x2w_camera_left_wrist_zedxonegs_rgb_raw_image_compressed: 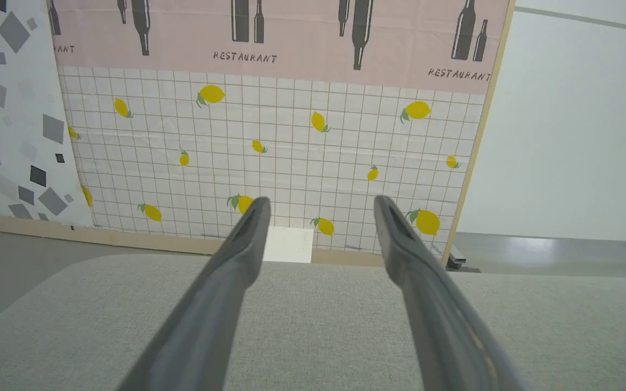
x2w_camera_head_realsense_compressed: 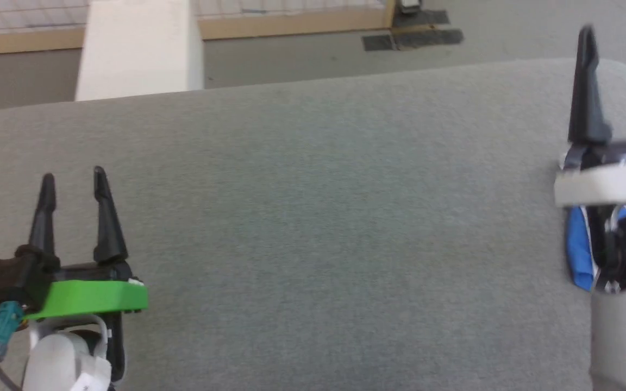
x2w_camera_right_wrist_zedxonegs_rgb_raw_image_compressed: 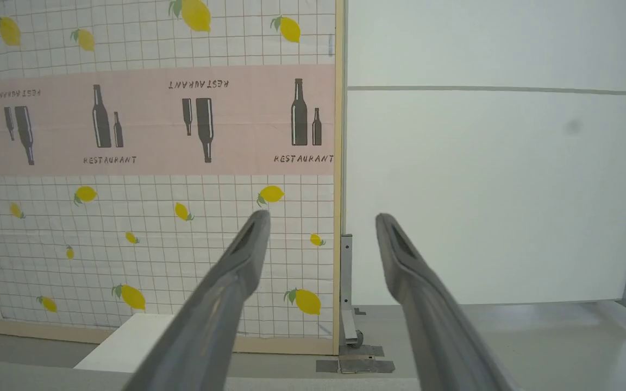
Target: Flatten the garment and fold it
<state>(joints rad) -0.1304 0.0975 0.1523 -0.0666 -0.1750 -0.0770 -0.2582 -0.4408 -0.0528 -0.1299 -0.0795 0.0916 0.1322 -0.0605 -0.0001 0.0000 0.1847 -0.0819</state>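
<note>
Head cam high, tilted down, close over grey table [x2w_camera_head_realsense_compressed: 313, 217]. Wrist cams low, level, facing 12 o'clock. Both share lemon-print panel [x2w_camera_left_wrist_zedxonegs_rgb_raw_image_compressed: 269, 141]; all three catch white block [x2w_camera_head_realsense_compressed: 139, 49].

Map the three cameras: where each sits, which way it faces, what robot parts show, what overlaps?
Head: on the head, looking forward and down at the grey padded table; left gripper lower left, right gripper far right, both open.
Left wrist: on the left arm, looking along its fingers across the table to a lemon-print wall panel.
Right wrist: on the right arm, fingers aimed at the panel's edge and a white wall.
Shared: both wrist views catch the panel and a white block.
</note>
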